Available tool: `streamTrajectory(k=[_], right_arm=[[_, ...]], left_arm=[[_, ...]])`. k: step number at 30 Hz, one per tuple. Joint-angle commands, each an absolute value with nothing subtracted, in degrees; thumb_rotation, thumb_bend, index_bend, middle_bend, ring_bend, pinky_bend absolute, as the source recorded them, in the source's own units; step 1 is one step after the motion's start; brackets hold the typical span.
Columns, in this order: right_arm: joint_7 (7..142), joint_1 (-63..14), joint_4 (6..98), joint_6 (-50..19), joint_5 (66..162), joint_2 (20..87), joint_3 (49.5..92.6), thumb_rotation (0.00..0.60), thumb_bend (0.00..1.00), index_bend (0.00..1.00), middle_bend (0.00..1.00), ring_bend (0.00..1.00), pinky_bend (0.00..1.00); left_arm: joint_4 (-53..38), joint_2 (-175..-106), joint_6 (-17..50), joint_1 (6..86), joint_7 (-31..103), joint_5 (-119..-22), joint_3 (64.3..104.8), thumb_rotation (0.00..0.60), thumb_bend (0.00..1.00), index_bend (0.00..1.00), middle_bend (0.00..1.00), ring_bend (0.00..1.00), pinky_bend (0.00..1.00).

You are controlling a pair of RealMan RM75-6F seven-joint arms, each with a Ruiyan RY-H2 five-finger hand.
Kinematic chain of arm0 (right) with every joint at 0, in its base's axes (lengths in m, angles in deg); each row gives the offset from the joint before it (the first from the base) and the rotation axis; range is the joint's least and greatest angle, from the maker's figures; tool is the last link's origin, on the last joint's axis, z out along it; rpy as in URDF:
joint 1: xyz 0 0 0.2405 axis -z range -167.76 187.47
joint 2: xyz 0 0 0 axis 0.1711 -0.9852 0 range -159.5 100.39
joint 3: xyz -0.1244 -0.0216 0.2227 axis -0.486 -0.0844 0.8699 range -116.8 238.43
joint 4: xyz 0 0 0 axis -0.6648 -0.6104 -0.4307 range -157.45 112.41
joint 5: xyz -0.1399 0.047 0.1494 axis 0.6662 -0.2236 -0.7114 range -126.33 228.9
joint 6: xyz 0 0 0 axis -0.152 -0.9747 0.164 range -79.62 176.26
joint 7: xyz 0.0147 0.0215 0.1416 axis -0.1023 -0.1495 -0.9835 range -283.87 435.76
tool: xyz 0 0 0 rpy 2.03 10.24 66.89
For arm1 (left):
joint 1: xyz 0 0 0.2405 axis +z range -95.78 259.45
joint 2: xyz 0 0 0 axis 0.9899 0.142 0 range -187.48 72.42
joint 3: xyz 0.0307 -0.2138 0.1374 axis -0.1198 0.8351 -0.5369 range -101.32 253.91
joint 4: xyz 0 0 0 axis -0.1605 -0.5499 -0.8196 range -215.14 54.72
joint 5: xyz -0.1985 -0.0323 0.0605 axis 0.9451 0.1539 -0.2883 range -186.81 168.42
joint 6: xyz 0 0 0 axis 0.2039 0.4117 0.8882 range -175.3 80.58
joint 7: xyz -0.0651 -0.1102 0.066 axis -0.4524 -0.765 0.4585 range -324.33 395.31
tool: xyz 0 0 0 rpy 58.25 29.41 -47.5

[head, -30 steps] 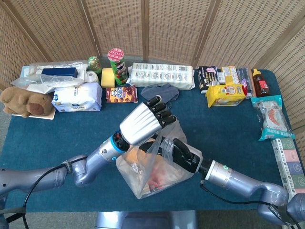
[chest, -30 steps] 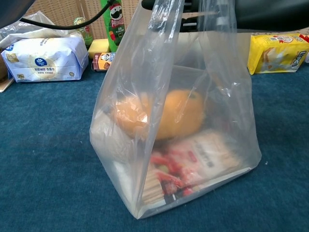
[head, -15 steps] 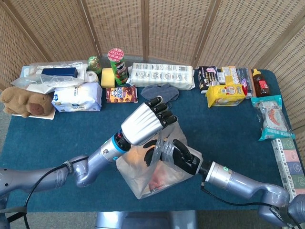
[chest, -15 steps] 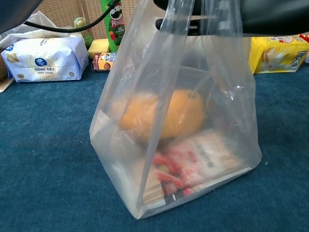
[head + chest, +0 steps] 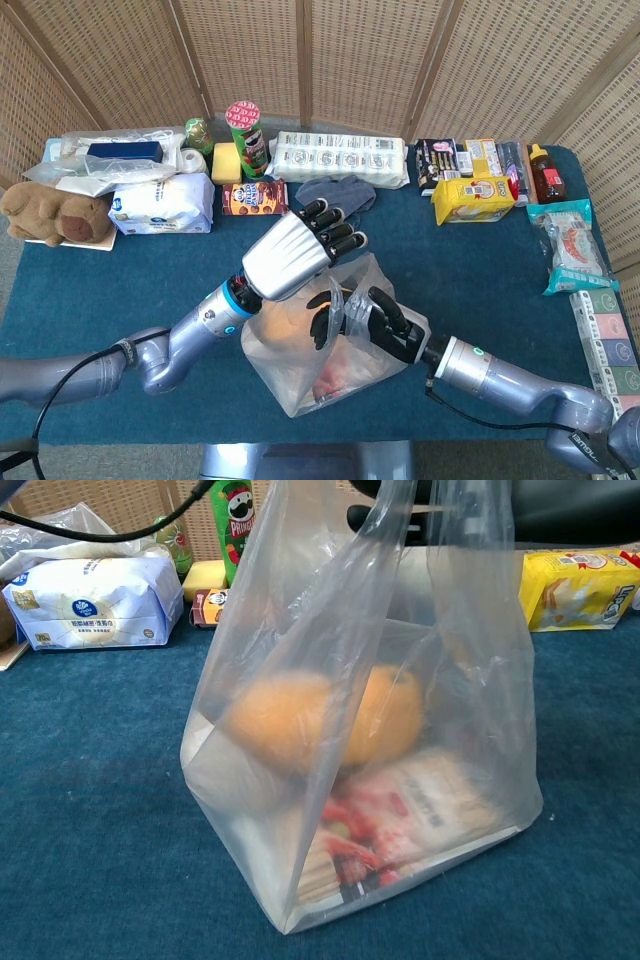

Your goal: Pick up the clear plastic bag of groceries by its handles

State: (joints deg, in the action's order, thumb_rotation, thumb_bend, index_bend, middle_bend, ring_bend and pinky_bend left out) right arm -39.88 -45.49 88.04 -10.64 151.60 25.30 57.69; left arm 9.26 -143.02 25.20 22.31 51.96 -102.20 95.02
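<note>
Bag (image 5: 335,350) of clear plastic, standing on the blue-covered bench (image 5: 480,270) near its front edge, between the two arms. In the chest view we see the bag (image 5: 360,760) resting on its base, with a round orange item (image 5: 325,718) above a flat printed packet (image 5: 420,815) inside it. The handles (image 5: 345,300) are drawn up to the right hand (image 5: 365,318), whose dark fingers we see curled into the gathered plastic at the top of the bag; this hand holds the handles. The left hand (image 5: 292,255) lies just above and to the left of the bag's mouth, silver back uppermost, fingers extended and slightly apart; from these views we cannot tell whether its underside touches the plastic. Along the far edge of the bench we note a green crisp can (image 5: 246,138) standing upright, a long white pack (image 5: 341,158), a brown biscuit box (image 5: 255,198), a white and blue pack (image 5: 163,204), a brown plush toy (image 5: 52,214) at the left end, a yellow box (image 5: 472,198), and a grey cloth (image 5: 338,191) lying just beyond the left hand.
</note>
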Motion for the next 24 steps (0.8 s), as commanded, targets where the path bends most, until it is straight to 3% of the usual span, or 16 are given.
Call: streamTrajectory(k=[1,12,18,24], right_arm=[[-40.3,-45.5,87.9,-10.7,151.7,25.4,57.7,0.124,0.1,0.28,0.42,0.4,0.35],[-41.5,-45.6,87.8,-10.5,150.0,25.8,58.3,0.124,0.11,0.28,0.42,0.42,0.39],[-41.6,-45.2,88.0,-10.3,148.9,25.7,58.8,0.123,0.11,0.28,0.42,0.42,0.41],[-42.2,-45.0,87.8,-10.0,148.5,25.7,59.2,0.126,0.11,0.28,0.42,0.42,0.41]], left_arm=[[11.4,-141.1,23.8,23.2,53.2,-101.0,94.3,0.6,0.08,0.34,0.54,0.41,0.48],[12.7,-139.9,22.9,24.3,54.7,-100.6,93.2,0.6,0.06,0.24,0.45,0.33,0.45],[13.9,-138.9,22.9,25.0,55.8,-99.8,93.2,0.6,0.01,0.05,0.32,0.21,0.38],[16.6,-136.9,22.5,26.3,57.1,-99.1,92.7,0.6,0.0,0.0,0.26,0.17,0.35]])
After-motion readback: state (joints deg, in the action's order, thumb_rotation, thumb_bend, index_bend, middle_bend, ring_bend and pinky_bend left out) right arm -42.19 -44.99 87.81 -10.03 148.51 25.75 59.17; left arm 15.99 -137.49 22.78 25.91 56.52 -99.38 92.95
